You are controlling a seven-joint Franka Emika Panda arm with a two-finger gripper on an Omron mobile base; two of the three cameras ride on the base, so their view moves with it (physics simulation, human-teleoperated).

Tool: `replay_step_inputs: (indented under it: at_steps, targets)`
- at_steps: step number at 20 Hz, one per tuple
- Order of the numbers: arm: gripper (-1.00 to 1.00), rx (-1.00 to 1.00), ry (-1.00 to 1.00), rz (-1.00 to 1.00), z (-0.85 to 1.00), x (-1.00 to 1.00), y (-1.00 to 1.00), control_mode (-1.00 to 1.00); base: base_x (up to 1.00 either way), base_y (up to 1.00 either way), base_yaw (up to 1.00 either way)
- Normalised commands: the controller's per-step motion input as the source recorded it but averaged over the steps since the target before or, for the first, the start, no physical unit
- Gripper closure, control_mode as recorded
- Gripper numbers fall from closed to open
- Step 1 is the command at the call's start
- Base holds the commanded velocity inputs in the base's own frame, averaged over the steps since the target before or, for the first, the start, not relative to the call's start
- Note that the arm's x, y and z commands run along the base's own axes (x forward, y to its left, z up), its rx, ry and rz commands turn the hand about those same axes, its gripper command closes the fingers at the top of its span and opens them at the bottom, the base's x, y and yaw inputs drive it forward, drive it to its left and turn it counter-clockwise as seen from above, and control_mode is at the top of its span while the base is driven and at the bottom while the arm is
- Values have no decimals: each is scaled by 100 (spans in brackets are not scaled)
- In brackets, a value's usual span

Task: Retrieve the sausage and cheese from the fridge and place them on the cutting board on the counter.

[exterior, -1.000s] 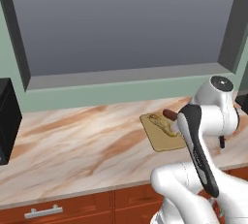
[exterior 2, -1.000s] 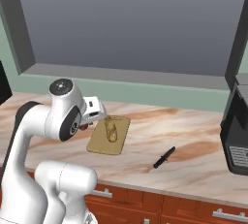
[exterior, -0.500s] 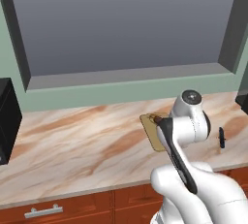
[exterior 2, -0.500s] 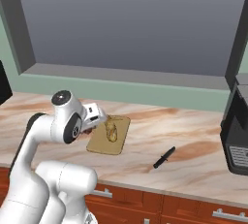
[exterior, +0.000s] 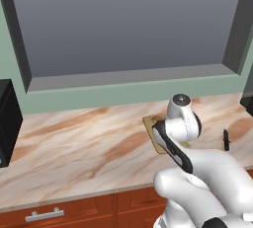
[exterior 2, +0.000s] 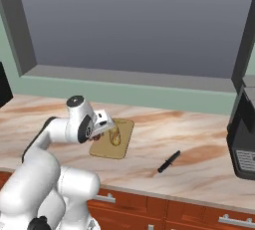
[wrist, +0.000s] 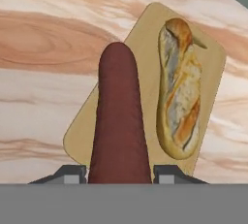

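Item: gripper (wrist: 118, 172), jaws closed on the near end of the sausage (wrist: 118, 121), a dark red-brown link held above the left part of the cutting board (wrist: 140, 48). Cutting board: light tan, lying flat on the marbled surface (exterior 2: 199, 139), carrying a pale yellow-tan piece with orange streaks (wrist: 179, 87) just beside the sausage. Also on the surface: a black knife (exterior 2: 168, 162), well apart to the board's right.
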Motion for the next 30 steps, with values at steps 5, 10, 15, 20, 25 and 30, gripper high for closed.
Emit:
replay_step_inputs:
  at_steps: [5, 10, 15, 20, 25, 30]
  targets:
    - [100, 0, 13, 0, -57, 41, 0, -100, 0, 0, 0]
    - [100, 0, 0, 0, -51, 33, 0, -100, 0, 0, 0]
    - [-100, 0, 1, 0, -41, -8, 0, -100, 0, 0, 0]
    - [-100, 0, 5, -3, -12, -60, -6, -100, 0, 0, 0]
    - [-100, 0, 0, -5, 11, -27, -14, -100, 0, 0, 0]
    - [-100, 0, -2, -2, 48, -7, -4, -100, 0, 0, 0]
